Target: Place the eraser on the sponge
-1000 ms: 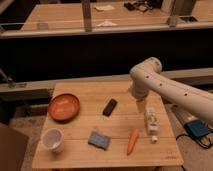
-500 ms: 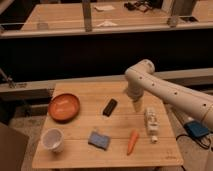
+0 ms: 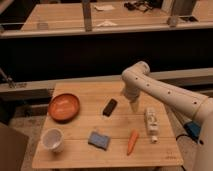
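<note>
tool (image 3: pixel 134 107) is hanging just beside eraser (image 3: pixel 110 107), open/shut: can't tell | eraser is lying on tabletop (image 3: pixel 116 151), apart fr sponge (image 3: pixel 99 140) | prob. grasp: centre over it, pinch narrow width

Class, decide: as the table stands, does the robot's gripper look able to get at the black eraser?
Probably yes. The gripper hangs just beside the eraser, which lies with nothing on or against it; the bowl and white bottle sit well aside.

Tool (image 3: pixel 134 106) downward beneath bent arm (image 3: pixel 159 90)
</note>
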Robot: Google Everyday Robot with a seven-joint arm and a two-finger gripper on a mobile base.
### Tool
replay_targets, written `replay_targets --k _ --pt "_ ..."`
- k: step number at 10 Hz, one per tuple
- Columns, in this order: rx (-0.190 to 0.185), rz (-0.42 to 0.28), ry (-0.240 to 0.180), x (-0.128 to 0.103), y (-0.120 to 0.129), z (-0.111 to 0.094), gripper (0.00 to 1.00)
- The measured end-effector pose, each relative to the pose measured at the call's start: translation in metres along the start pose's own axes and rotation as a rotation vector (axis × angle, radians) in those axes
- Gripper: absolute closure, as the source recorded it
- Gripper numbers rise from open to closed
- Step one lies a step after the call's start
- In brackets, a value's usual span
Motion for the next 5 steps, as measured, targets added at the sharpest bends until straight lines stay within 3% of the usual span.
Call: replay_targets --k 5 --pt "-0.014 -0.053 -0.023 -0.008 -0.012 0.017 0.20"
